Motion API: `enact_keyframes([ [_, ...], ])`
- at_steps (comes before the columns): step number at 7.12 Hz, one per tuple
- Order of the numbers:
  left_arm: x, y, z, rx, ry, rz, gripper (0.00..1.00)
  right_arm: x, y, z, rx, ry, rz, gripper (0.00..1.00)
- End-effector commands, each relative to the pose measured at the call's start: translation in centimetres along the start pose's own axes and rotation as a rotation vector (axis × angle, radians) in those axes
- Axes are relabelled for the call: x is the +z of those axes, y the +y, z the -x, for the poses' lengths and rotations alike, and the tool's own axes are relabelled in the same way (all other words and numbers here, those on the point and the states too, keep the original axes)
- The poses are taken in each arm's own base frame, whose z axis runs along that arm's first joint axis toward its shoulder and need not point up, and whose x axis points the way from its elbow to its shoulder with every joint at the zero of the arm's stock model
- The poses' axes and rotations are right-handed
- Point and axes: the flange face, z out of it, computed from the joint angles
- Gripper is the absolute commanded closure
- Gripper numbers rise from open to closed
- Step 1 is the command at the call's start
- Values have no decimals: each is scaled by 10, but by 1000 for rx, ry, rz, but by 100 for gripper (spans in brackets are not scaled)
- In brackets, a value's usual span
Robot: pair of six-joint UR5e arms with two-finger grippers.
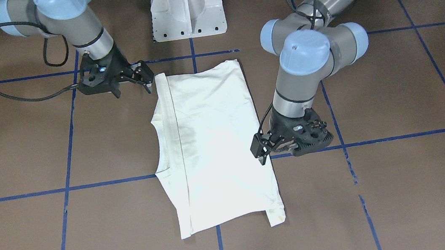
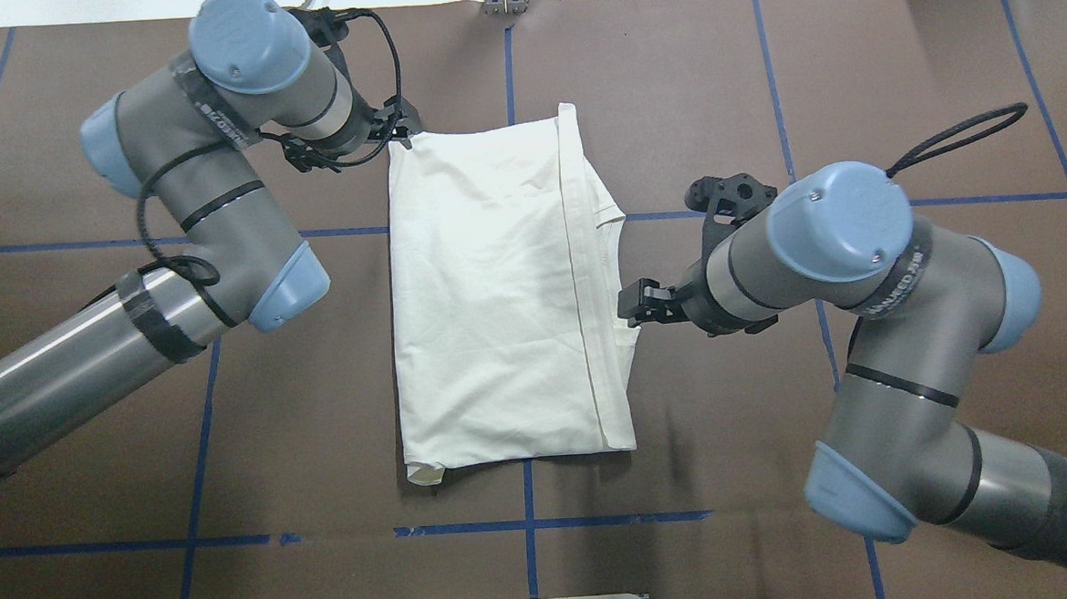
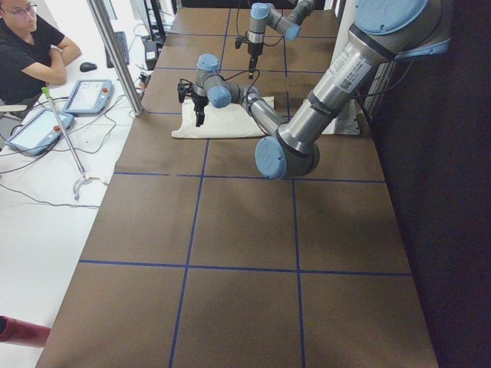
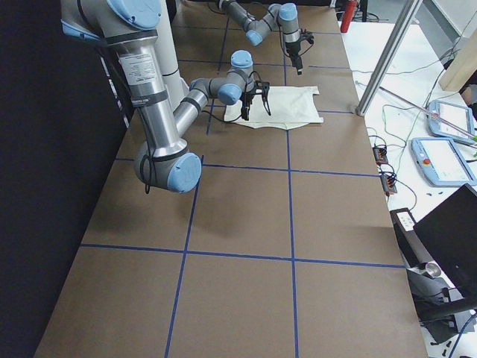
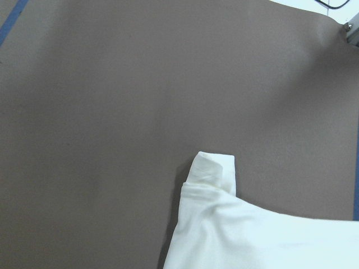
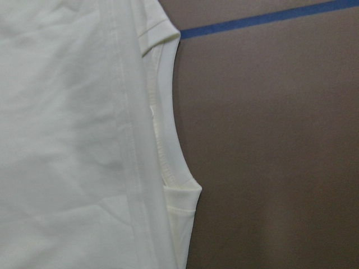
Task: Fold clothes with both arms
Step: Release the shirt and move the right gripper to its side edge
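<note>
Jaws on right arm point(image 1: 84, 35) spread apart, hovering at collar side of white shirt point(image 2: 497, 292). Left arm point(image 2: 218, 206) jaws near far shirt corner, can't tell if apart or together tbh. Shirt folded, flat mid-worktop point(image 2: 760, 96).

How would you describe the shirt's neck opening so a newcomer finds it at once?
On the blue-gridded brown table, a white folded shirt lies in the middle. Its neck opening is on the long edge nearest the right gripper: the only curved, banded notch in its outline.
</note>
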Motion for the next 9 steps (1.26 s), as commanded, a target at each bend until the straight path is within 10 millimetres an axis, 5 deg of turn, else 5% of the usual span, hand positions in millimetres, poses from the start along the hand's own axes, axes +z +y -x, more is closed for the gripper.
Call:
enact_keyframes([
  [1,-62,30,13,34,54,40,0,32,48,50,-75,129,71,0],
  [3,-57,32,21,32,42,47,0,76,66,74,-110,189,88,0],
  [5,-55,34,22,30,38,51,0,109,64,75,-125,252,106,0],
  [9,-47,35,24,31,36,53,0,107,54,71,-187,325,136,0],
])
